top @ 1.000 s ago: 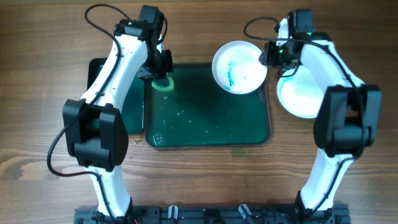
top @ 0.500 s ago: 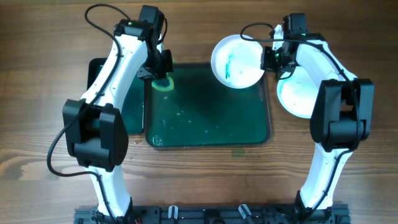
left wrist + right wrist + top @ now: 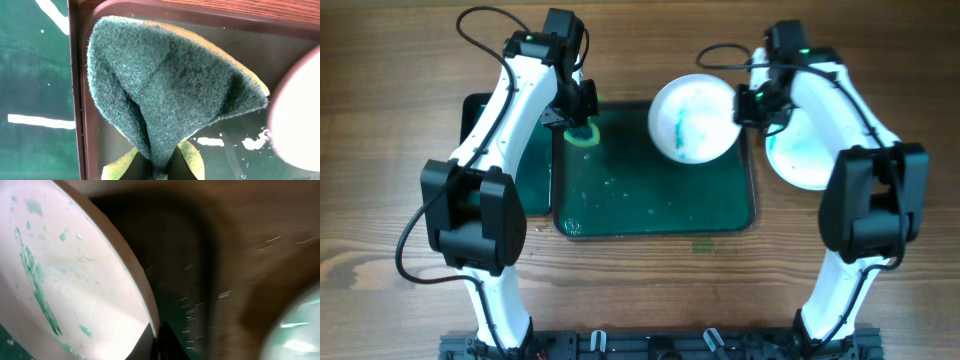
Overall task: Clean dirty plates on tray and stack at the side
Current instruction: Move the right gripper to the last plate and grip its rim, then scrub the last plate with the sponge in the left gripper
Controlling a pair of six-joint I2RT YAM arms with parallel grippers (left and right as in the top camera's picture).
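Observation:
A white plate with green smears (image 3: pixel 692 117) is held over the far right part of the large dark green tray (image 3: pixel 655 205). My right gripper (image 3: pixel 744 104) is shut on its right rim; the right wrist view shows the smeared plate (image 3: pixel 65 280) clamped at the rim (image 3: pixel 156 330). More white plates (image 3: pixel 802 152) lie stacked on the table right of the tray; I cannot tell how many. My left gripper (image 3: pixel 582 125) is shut on a folded green sponge (image 3: pixel 165 85) at the tray's far left corner.
A smaller dark green tray (image 3: pixel 535 180) lies left of the large one, mostly hidden under my left arm. Wet droplets speckle the large tray's floor. Wooden table surrounds both trays.
My right gripper has carried the smeared plate leftwards and inwards, from the tray's far right corner to further over the tray. The left arm and sponge have not moved.

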